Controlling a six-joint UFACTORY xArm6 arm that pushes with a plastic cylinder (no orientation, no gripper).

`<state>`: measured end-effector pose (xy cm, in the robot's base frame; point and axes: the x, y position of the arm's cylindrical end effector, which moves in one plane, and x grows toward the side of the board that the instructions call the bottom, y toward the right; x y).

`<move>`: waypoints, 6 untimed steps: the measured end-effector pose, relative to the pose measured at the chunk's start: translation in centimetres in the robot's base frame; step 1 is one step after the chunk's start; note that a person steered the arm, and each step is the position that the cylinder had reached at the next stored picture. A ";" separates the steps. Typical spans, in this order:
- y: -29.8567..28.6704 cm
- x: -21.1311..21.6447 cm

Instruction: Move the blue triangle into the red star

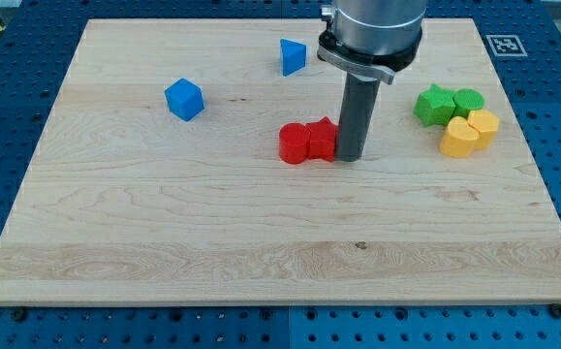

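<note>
The blue triangle lies near the view's top, a little left of the arm. The red star sits mid-board, touching a red round block on its left. My tip rests on the board right against the red star's right side. The blue triangle is well above and left of the tip, apart from the red blocks.
A blue cube lies at the view's upper left. At the right sit two green blocks and two yellow blocks in a cluster. The wooden board lies on a blue perforated table.
</note>
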<state>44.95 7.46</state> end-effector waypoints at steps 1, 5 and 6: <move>0.9 -0.1; 1.1 -7.1; 1.1 -7.1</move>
<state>37.83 8.60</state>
